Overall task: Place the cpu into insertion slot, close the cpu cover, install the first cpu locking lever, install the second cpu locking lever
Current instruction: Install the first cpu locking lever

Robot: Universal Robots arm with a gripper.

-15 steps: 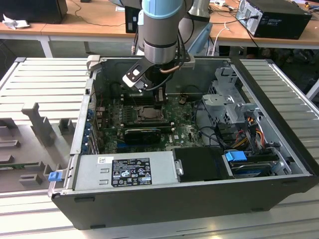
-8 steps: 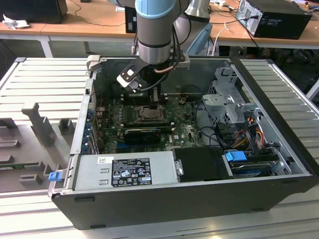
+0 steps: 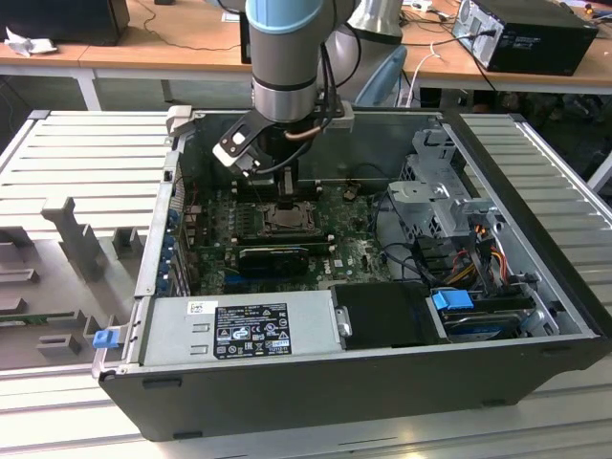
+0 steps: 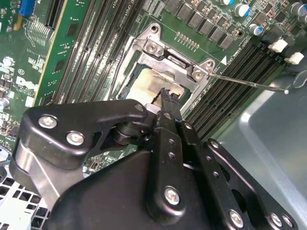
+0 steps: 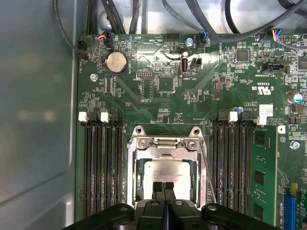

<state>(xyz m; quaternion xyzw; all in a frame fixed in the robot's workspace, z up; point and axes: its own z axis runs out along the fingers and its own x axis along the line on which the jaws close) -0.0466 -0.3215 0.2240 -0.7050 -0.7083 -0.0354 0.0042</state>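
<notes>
We see the arm (image 3: 287, 57) reaching down into the open computer case (image 3: 363, 373), which rests on the ribbed grey tabletop (image 3: 86, 153). The jaws hang right over the insertion slot (image 3: 284, 218), near the middle of the green board (image 5: 158, 86).

In the first wrist view the cpu (image 5: 165, 172) sits inside the slot, its dull silver top facing up. The cpu cover (image 5: 165, 152) frames it, and as far as we can tell the cover lies down flat around the chip. The slot stands between two banks of long black memory slots (image 5: 103, 163).

The jaws are together: the two black fingertips (image 5: 157, 188) meet with only a thin seam between them and grip nothing. They sit over the near edge of the chip's top, but we cannot tell whether they touch it.

In the second wrist view a fingertip (image 4: 168, 98) points at the same bright metal surface. There a thin metal lever (image 4: 249, 85) runs from a corner of the socket out across the memory slots beside it. A round coin battery (image 5: 115, 62) sits farther up the board, well apart from the socket.
</notes>
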